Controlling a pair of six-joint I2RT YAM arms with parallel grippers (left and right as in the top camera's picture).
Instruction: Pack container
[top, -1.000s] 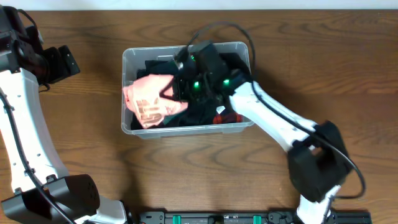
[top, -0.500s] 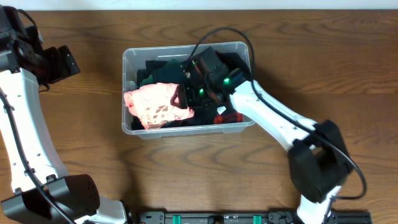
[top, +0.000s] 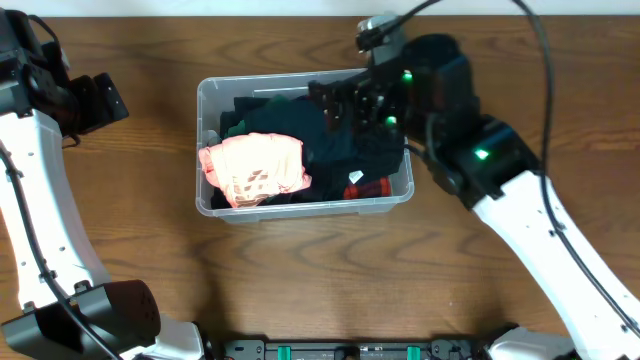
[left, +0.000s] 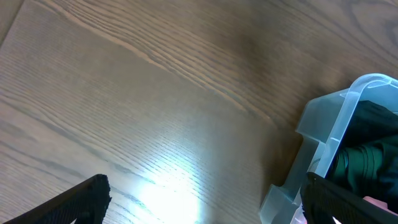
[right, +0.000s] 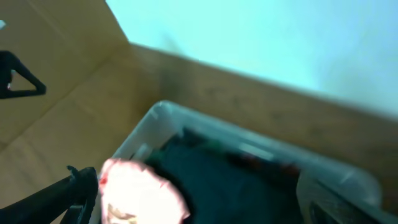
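Note:
The clear plastic container (top: 206, 98) stands mid-table, filled with dark green clothing (top: 335, 150), a pink patterned cloth (top: 255, 168) at its left end and a red-and-black item (top: 366, 187) by the front wall. My right gripper (top: 336, 104) hovers over the bin's back right part, open and empty. Its wrist view is blurred, with the gripper (right: 205, 208) above the pink cloth (right: 140, 196) and the dark clothing (right: 236, 180). My left gripper (top: 108, 100) stays open over bare table, left of the bin. In its wrist view the gripper (left: 205, 211) faces the container's corner (left: 336, 121).
The wooden table (top: 520, 40) runs to a pale strip along the far edge. A black rail (top: 400, 350) lines the near edge. The right arm's cable (top: 545, 60) loops above the table's back right. The left arm's white link (top: 40, 210) crosses the left side.
My right gripper opened and let go of the pink cloth, then lifted back and right out of the bin. The cloth settled at the bin's left end. The left arm stayed still.

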